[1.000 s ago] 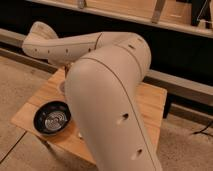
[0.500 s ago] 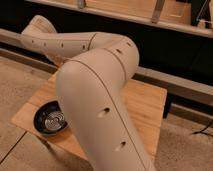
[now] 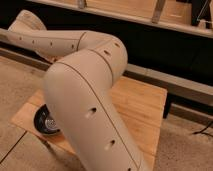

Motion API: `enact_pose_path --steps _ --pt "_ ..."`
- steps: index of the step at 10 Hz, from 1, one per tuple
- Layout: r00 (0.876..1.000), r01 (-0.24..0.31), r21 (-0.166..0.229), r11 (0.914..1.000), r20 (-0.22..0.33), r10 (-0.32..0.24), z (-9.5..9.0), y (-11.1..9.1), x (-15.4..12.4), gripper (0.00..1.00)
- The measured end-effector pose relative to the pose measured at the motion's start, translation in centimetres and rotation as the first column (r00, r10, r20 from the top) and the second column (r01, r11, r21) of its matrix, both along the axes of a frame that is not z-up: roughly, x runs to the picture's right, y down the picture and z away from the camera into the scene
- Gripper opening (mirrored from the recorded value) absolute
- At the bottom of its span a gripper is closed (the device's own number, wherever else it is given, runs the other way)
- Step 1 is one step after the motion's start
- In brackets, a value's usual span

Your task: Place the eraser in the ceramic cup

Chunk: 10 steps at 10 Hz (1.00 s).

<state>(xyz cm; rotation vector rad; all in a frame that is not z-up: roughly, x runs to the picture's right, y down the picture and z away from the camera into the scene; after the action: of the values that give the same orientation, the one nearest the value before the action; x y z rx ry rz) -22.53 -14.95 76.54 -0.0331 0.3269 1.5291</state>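
Whether the gripper is open or closed I cannot tell, because it is out of sight, hidden somewhere beyond the large cream arm [image 3: 85,100] that rises just right of the black bowl [image 3: 45,122]. The eraser and the ceramic cup do not show either; I suppose they stand behind the arm, further from the bowl on the wooden table [image 3: 145,105]. By my judgement the eraser is light, a little soft and not slippery — best pinched across its narrow sides, at the middle. The cup is probably hard and fragile, so the release should be low over its mouth.
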Motion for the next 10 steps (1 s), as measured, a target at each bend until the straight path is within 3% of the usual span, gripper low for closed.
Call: enact_pose_path --steps 3,5,10 --pt "0.996 -0.019 0.051 0.9985 -0.092 0.023 1.1 -1.4 4.3 0.0" --pt "0.992 -0.039 0.073 0.9966 -0.12 0.048 1.7 -1.6 5.7 0.0" --pt "0.994 -0.057 0.071 0.9959 -0.086 0.063 1.7 1.2 3.0 0.0"
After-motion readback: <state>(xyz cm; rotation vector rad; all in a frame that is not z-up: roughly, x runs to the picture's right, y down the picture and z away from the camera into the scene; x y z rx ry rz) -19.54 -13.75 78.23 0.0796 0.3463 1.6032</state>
